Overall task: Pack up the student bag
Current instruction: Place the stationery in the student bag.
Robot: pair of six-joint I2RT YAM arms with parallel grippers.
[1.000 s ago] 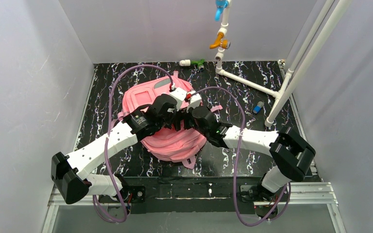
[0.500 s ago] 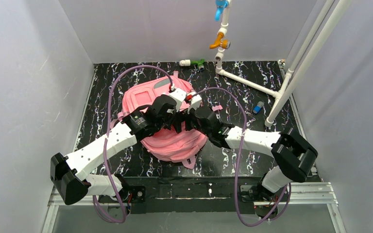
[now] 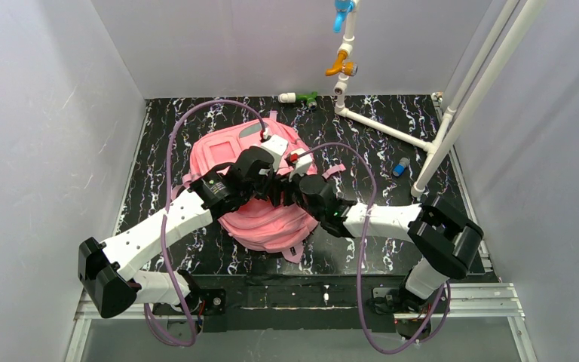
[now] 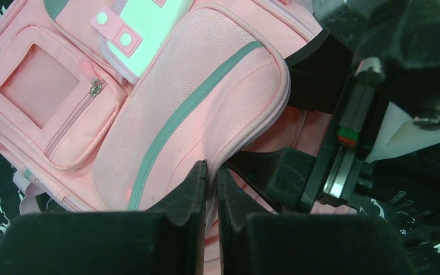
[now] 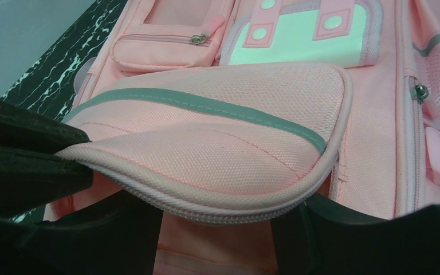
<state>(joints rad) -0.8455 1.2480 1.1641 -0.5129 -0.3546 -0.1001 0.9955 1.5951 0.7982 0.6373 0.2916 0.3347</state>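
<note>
The pink student bag [image 3: 215, 154] lies flat on the black marbled table, front side up. My left gripper [image 3: 274, 183] is shut on the piped zip edge of the bag's front flap [image 4: 206, 86], and its jaws [image 4: 211, 169] pinch the fabric and hold it lifted. My right gripper [image 3: 292, 188] is open, its jaws wide apart [image 5: 217, 229] just below the raised flap edge [image 5: 217, 189], at the mouth of the opening. The left gripper's fingers [image 5: 28, 154] show at the left in the right wrist view. The pink lining shows inside the opening.
White PVC pipes [image 3: 392, 128] with blue and orange valves stand at the back right. A small blue part [image 3: 400, 167] lies by the pipes, and a green and white fitting [image 3: 299, 97] lies at the back edge. Grey walls close in both sides.
My right gripper has stayed in place and closed a little at the lifted flap edge. The left gripper has held its grip in place.
</note>
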